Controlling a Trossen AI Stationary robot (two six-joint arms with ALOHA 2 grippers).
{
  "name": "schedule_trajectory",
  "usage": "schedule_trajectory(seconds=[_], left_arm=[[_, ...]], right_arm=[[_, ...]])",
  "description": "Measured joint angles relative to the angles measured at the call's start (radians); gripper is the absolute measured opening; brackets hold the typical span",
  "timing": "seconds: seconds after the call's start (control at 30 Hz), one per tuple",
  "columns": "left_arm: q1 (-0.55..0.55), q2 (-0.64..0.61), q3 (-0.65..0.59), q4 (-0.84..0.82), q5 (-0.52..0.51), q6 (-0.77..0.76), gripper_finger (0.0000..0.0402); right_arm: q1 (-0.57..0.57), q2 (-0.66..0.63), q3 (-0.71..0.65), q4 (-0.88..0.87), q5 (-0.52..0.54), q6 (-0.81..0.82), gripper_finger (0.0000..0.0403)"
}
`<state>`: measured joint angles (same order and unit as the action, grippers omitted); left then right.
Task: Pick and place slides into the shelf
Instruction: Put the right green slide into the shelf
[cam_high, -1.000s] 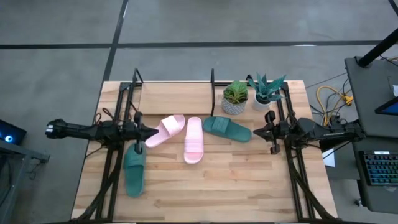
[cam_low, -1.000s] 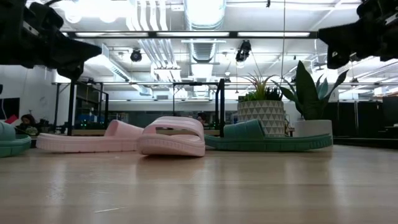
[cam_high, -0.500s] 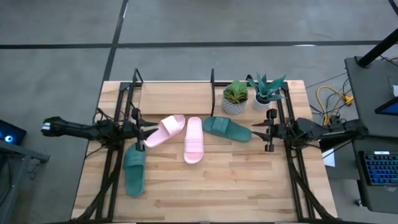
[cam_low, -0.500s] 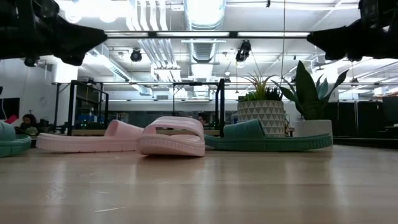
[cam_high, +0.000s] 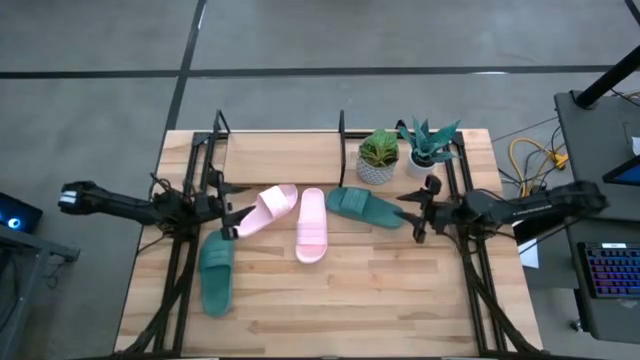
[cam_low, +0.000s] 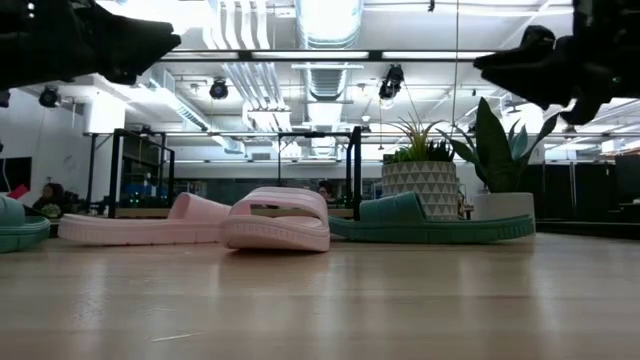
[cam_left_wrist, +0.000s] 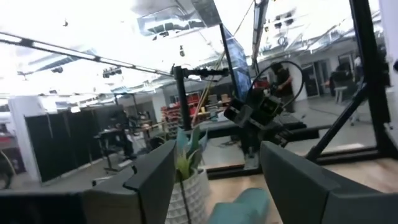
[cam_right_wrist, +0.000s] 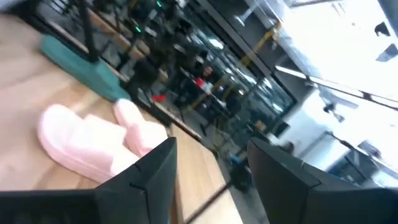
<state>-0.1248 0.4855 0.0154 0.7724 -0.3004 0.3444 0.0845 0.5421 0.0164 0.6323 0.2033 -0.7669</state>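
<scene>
Four slides lie sole-down on the table. One pale pink slide (cam_high: 265, 210) lies slantwise, a second pink one (cam_high: 312, 224) beside it. One teal slide (cam_high: 364, 207) lies by the plants and the other teal slide (cam_high: 216, 272) near the left front. The shelf (cam_high: 280, 155) stands at the far edge with nothing on its board. My left gripper (cam_high: 236, 212) hovers open just left of the slanted pink slide. My right gripper (cam_high: 408, 212) hovers open just right of the teal slide by the plants. Both wrist views show a gap between the fingers, left (cam_left_wrist: 214, 186) and right (cam_right_wrist: 211, 180).
Two small potted plants (cam_high: 378, 157) (cam_high: 428, 147) stand at the far right, close behind the teal slide. Black arm frames (cam_high: 185, 250) (cam_high: 470, 270) run along both sides of the table. Bare wood (cam_high: 360, 290) lies toward the near edge.
Both grippers have opened from shut. My right gripper has moved toward the table's left, closer to the teal slide by the plants. My left gripper has risen a little. The slides have not moved.
</scene>
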Motion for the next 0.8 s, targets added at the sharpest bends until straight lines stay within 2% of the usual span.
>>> schedule_trajectory(seconds=[0.1,0.23,0.33,0.43,0.67,0.8], left_arm=[[0.001,0.015,0.001,0.062,0.000,0.058,0.0217],[0.001,0.024,0.002,0.092,-0.012,0.101,0.0217],[0.001,0.027,0.003,0.091,-0.071,0.136,0.0217],[0.001,0.032,0.003,0.091,-0.140,0.140,0.0217],[0.001,0.031,0.003,0.080,-0.154,0.143,0.0217],[0.001,0.031,0.003,0.077,-0.154,0.143,0.0217]], right_arm=[[0.000,0.071,0.070,-0.075,0.040,0.025,0.0183],[0.000,0.195,0.242,-0.341,0.092,0.076,0.0182],[0.000,0.293,0.370,-0.536,0.144,0.134,0.0182],[-0.005,0.373,0.455,-0.669,0.136,0.221,0.0176],[-0.006,0.520,0.461,-0.667,0.123,0.188,0.0156],[-0.010,0.628,0.454,-0.623,0.178,0.162,0.0146]])
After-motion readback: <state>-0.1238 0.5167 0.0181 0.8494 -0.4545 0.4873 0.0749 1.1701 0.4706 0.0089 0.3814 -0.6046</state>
